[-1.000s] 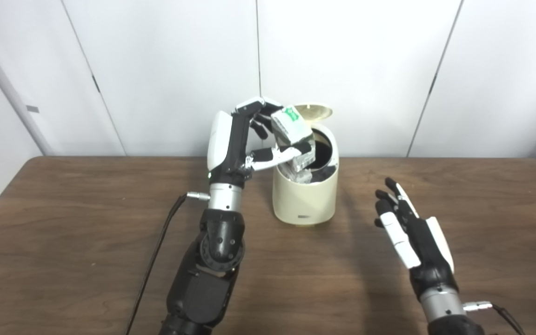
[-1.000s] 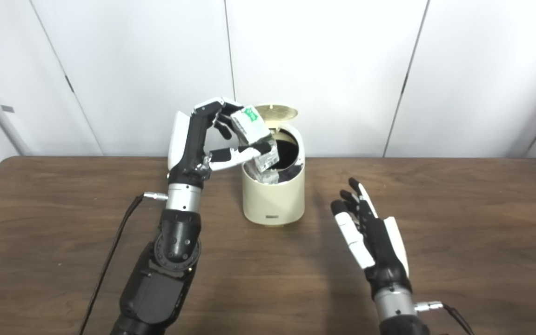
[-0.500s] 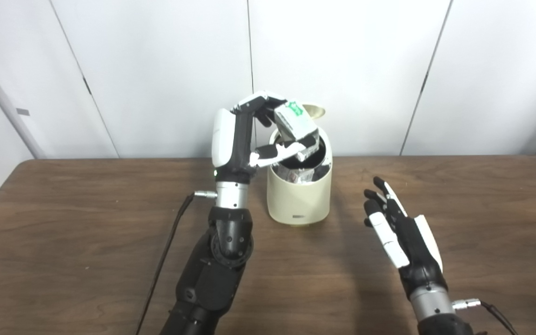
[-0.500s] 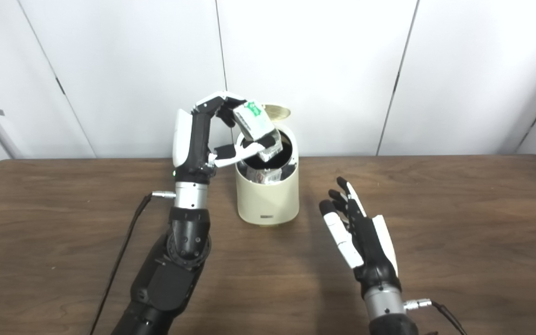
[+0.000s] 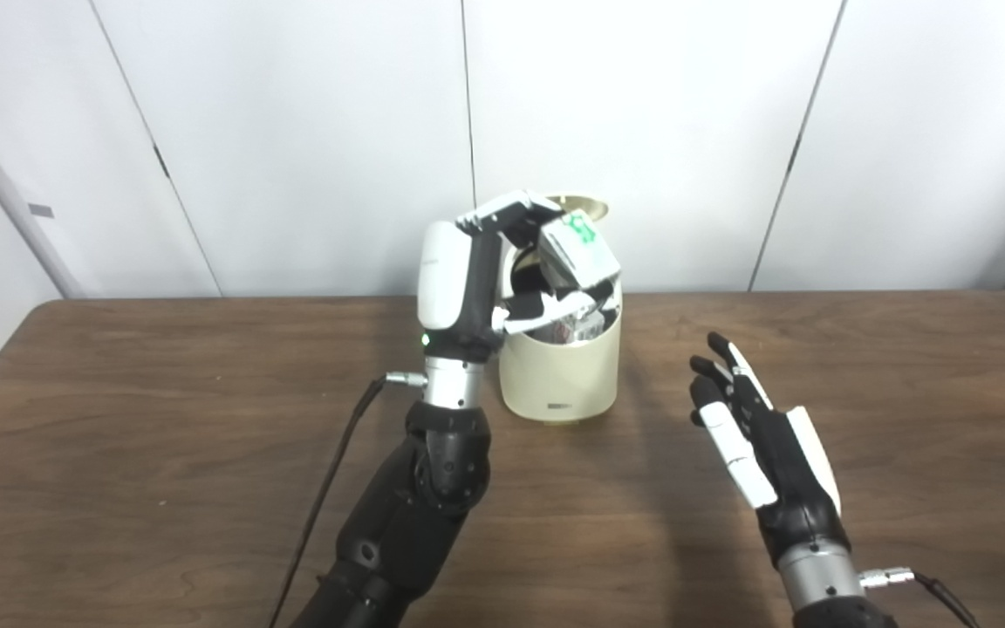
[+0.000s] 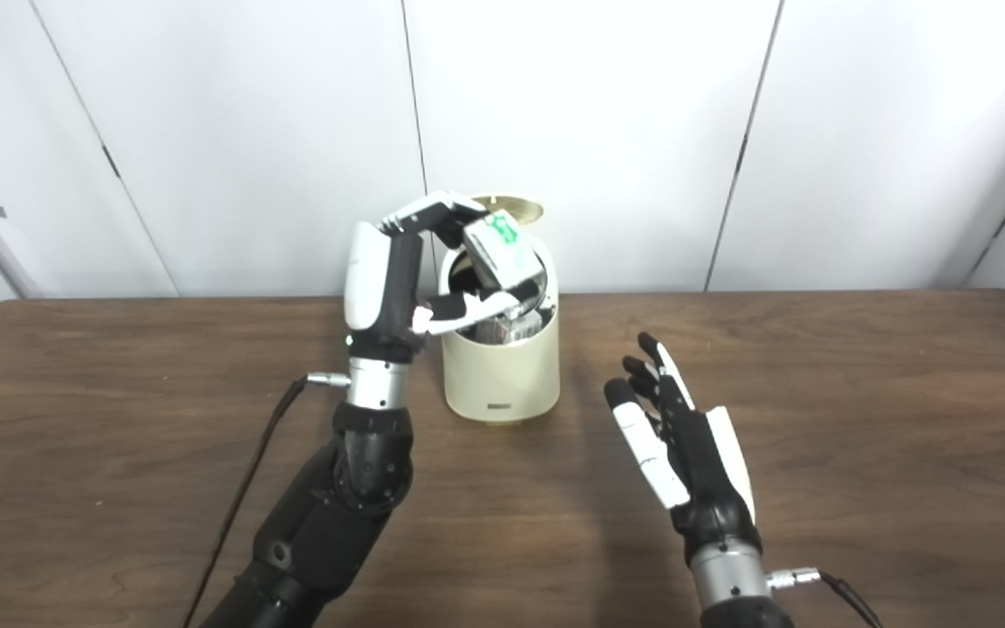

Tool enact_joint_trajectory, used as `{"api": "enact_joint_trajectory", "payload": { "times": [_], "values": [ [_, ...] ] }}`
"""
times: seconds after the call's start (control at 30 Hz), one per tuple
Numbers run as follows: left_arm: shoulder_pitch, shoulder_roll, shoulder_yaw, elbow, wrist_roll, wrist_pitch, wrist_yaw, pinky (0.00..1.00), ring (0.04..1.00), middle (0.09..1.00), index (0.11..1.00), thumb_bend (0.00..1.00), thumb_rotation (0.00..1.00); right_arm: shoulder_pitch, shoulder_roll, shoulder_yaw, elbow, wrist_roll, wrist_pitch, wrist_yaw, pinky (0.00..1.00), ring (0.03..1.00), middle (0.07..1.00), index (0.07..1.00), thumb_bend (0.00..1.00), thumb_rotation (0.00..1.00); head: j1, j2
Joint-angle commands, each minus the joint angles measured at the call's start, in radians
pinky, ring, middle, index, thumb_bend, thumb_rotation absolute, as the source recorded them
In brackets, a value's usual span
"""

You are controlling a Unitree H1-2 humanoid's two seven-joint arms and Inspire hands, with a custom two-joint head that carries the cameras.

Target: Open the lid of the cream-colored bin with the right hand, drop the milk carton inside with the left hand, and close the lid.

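A cream-colored round bin [image 5: 562, 377] stands on the brown table [image 5: 119, 419] near the back, its lid [image 5: 588, 208] tipped up and open behind the mouth. My left hand [image 5: 502, 262] is shut on a grey-white milk carton with a green mark [image 5: 579, 253] and holds it tilted right over the bin's mouth, its lower end inside the rim. The carton's reflection shows inside the bin. My right hand [image 5: 751, 436] is open and empty, palm facing left, a little right of the bin and apart from it. The carton [image 6: 502, 253] and right hand [image 6: 673, 436] show in the right eye view too.
A black cable [image 5: 328, 488] runs along the table from my left wrist toward the front edge. White wall panels stand just behind the table's back edge. Bare wood lies to the far left and far right of the bin.
My left hand has moved right with the carton, across the bin's mouth. The camera has shifted. My right hand holds roughly the same pose.
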Motion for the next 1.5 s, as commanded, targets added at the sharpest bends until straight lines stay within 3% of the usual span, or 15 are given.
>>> {"api": "enact_joint_trajectory", "payload": {
  "times": [0.0,0.2,0.4,0.67,0.97,1.33,1.47],
  "values": [
    [-0.068,0.011,-0.014,-0.009,0.005,-0.029,0.056,0.42,0.442,0.487,0.477,0.48,0.0,-0.017,0.016,-0.01,-0.044,0.009,-0.004,0.008,0.79,0.899,0.902,0.959,0.54,0.94,0.003,0.002],
    [-0.088,0.041,-0.051,0.043,0.036,-0.029,0.13,0.42,0.445,0.485,0.475,0.48,0.0,-0.02,0.012,0.0,-0.038,-0.015,-0.012,0.009,0.77,0.891,0.895,0.95,0.53,0.94,-0.007,0.009],
    [-0.128,0.075,-0.092,0.116,0.072,-0.029,0.269,0.44,0.455,0.49,0.464,0.48,0.0,-0.018,0.01,0.007,-0.038,-0.025,-0.015,0.008,0.75,0.877,0.885,0.924,0.53,0.94,-0.004,0.008],
    [-0.143,0.087,-0.099,0.15,0.082,-0.029,0.322,0.4,0.43,0.486,0.456,0.48,0.0,-0.016,0.0,0.003,-0.032,-0.017,-0.018,0.011,0.73,0.866,0.879,0.896,0.53,0.93,0.005,0.007],
    [-0.145,0.092,-0.095,0.163,0.069,-0.029,0.307,0.39,0.427,0.49,0.451,0.48,0.0,-0.016,0.004,0.001,-0.042,-0.021,-0.007,0.025,0.74,0.868,0.88,0.901,0.53,0.94,0.014,0.011],
    [-0.126,0.09,-0.084,0.155,0.016,-0.029,0.219,0.42,0.446,0.49,0.474,0.48,0.0,-0.016,0.01,-0.005,-0.046,-0.017,-0.008,0.028,0.76,0.877,0.881,0.922,0.52,0.94,0.014,0.011],
    [-0.11,0.08,-0.054,0.141,0.006,-0.027,0.16,0.38,0.426,0.478,0.503,0.48,0.0,-0.016,0.01,-0.011,-0.045,-0.007,-0.011,0.027,0.77,0.878,0.88,0.921,0.52,0.93,0.017,0.013]
  ]
}}
